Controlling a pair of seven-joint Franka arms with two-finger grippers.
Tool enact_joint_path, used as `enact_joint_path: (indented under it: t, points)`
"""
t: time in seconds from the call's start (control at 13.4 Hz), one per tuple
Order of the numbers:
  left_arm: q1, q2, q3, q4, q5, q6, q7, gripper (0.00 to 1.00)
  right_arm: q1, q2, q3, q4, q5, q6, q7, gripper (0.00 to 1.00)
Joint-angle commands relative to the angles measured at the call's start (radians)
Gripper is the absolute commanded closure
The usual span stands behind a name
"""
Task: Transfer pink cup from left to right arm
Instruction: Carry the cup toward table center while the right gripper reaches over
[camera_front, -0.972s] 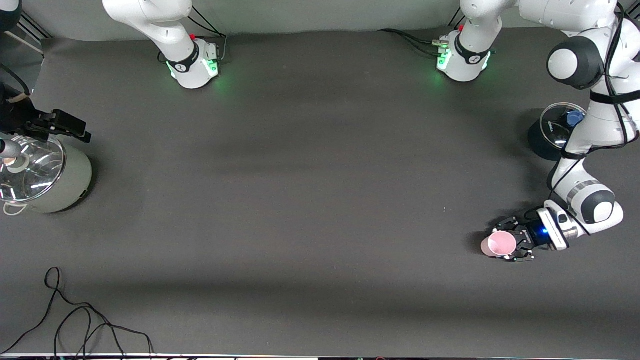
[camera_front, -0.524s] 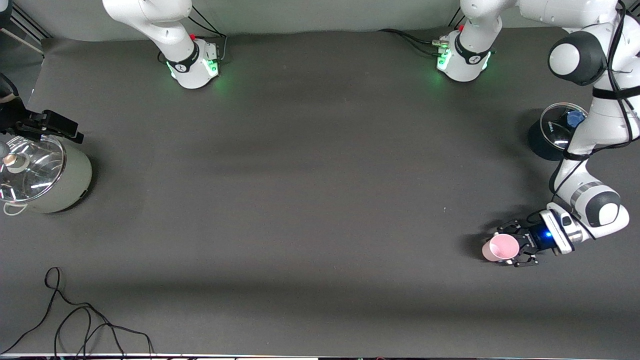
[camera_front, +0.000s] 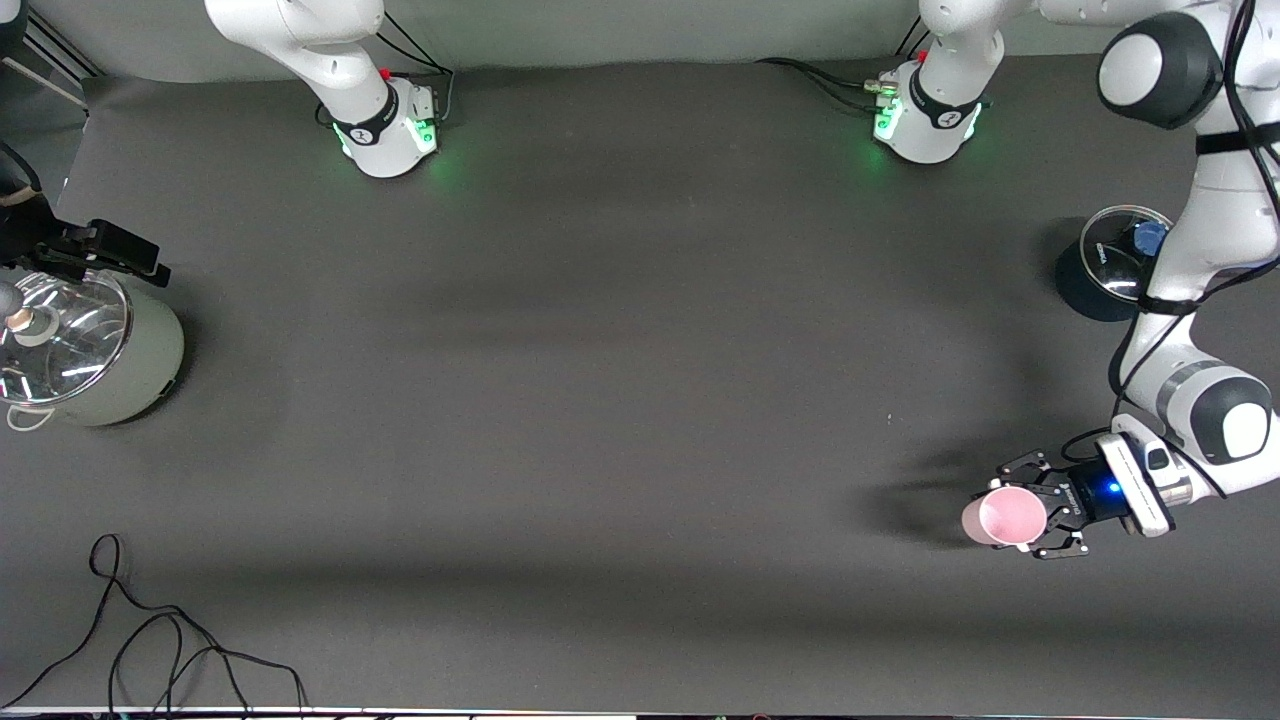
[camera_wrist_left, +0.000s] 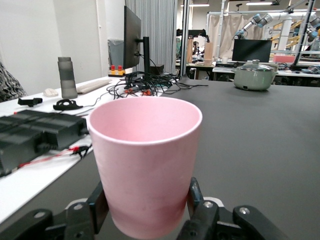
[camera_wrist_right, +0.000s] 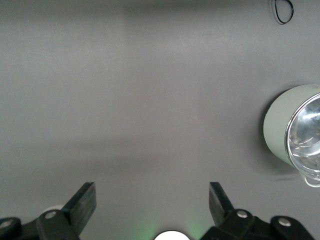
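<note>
From the front, the left claw (camera_front: 1040, 522) pinches the pink cup (camera_front: 1003, 517) above the counter's (camera_front: 620, 400) left-arm end. Its wrist view shows a light, smooth, probably slippery tumbler (camera_wrist_left: 146, 162); take the upper wall. The right claw (camera_wrist_right: 152, 202) waits, spread wide.

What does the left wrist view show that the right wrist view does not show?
Only the left wrist view shows the pink cup, upright and clamped in the left gripper, with a monitor and tangled cables past the table's edge. Only the right wrist view shows the right gripper, open over bare table. Both show the grey-green pot with its glass lid.
</note>
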Motion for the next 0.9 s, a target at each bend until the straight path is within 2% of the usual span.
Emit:
enact_joint_path:
  t: [0.0, 0.22, 0.45, 0.52, 0.82]
  points:
    - [0.0, -0.17, -0.071, -0.206, -0.071, 0.132, 0.004, 0.74, 0.001, 0.021, -0.002, 0.023, 0.011, -0.007, 0.004, 0.0]
    - [-0.005, -0.306, -0.172, -0.368, -0.169, 0.261, 0.029, 0.74, 0.001, 0.027, -0.002, 0.021, 0.013, 0.002, 0.004, 0.0]
    - [-0.006, -0.382, -0.31, -0.486, -0.342, 0.387, 0.171, 0.75, 0.004, 0.029, -0.002, 0.013, 0.016, 0.002, -0.007, 0.0]
    - [-0.005, -0.397, -0.368, -0.509, -0.39, 0.442, 0.205, 0.76, 0.007, 0.03, 0.001, 0.01, 0.014, 0.004, -0.008, 0.0]
    - [-0.011, -0.4, -0.61, -0.502, -0.514, 0.727, 0.211, 0.83, 0.021, 0.03, 0.007, 0.027, 0.042, 0.002, 0.021, 0.0]
